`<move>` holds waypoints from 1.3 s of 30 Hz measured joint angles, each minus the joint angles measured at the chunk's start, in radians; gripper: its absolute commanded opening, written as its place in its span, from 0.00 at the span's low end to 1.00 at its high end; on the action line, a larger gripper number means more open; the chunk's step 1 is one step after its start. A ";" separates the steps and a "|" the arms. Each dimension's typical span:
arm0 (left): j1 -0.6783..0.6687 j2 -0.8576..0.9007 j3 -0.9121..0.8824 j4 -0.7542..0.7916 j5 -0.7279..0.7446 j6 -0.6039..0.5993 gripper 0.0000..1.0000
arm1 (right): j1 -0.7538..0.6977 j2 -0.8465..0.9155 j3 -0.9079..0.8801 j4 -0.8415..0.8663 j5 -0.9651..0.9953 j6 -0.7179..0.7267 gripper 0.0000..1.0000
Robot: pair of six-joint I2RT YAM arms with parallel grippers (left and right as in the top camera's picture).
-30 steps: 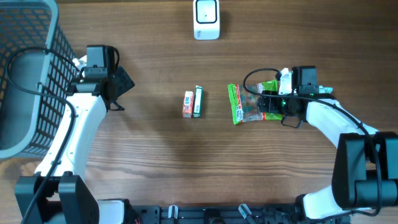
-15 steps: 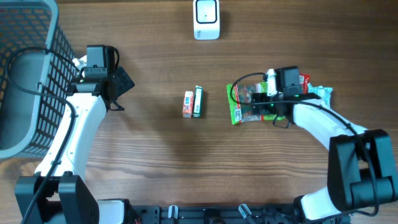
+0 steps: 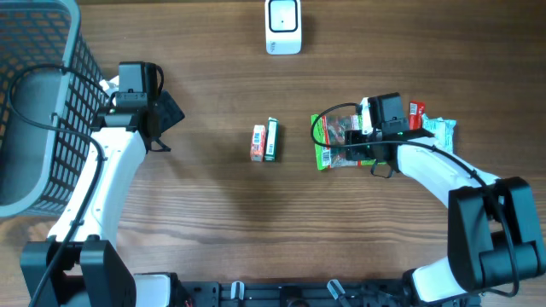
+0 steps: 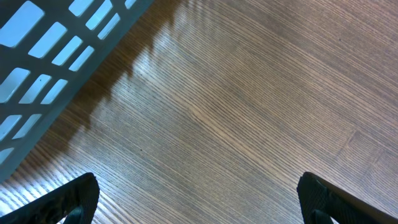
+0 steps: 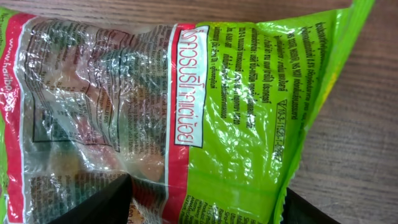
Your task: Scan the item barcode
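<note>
Your right gripper (image 5: 205, 208) jaws stand open astride the candy bag (image 5: 186, 106); left gripper (image 4: 199, 199) gapes empty. Centre yourself, pinch the film firmly, then lift toward the scanner (image 3: 282, 26).

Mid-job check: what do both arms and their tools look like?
Both the left arm and right arm have white shells, black joints, black wrist camera blocks and looping black cables. The left tool and right tool have black fingers.

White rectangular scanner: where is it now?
Overhead view: the white rectangular scanner sits midway along the far edge of the wooden table, beyond the small green box.
</note>
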 measured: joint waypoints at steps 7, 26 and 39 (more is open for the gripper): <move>0.000 0.000 0.000 0.000 0.000 0.000 1.00 | -0.013 -0.005 -0.002 0.017 -0.072 0.004 0.04; 0.000 0.000 0.000 0.000 0.000 0.000 1.00 | -0.081 -0.383 -0.024 -0.056 -0.321 -0.053 0.04; 0.000 0.000 0.000 0.000 0.000 0.000 1.00 | -0.081 -0.624 0.018 -0.006 -0.360 -0.134 0.04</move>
